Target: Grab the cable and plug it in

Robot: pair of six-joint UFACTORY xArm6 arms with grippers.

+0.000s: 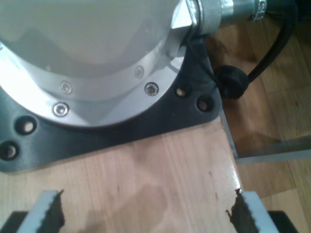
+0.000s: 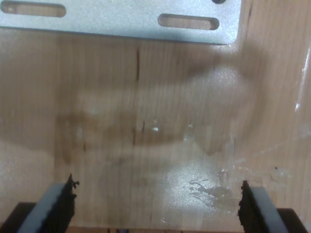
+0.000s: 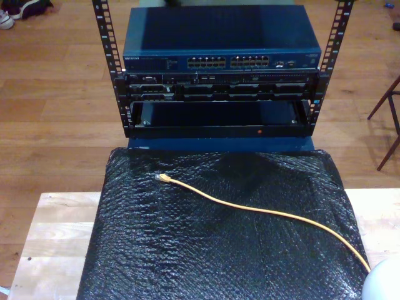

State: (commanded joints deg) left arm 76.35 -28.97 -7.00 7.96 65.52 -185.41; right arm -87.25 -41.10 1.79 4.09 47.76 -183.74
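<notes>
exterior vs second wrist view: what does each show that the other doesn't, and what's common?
Exterior view: the yellow-orange cable lying loose across the black bubble-textured mat, its plug tip toward the blue network switch in the rack.

Second wrist view: my second gripper, fingers spread open over bare wood, with a slotted metal plate ahead.

Both: the light wooden tabletop.

The long thin yellow-orange network cable ran out of sight behind a pale rounded shape at the exterior view's lower right corner. Its small clear plug was too small to resolve.
</notes>
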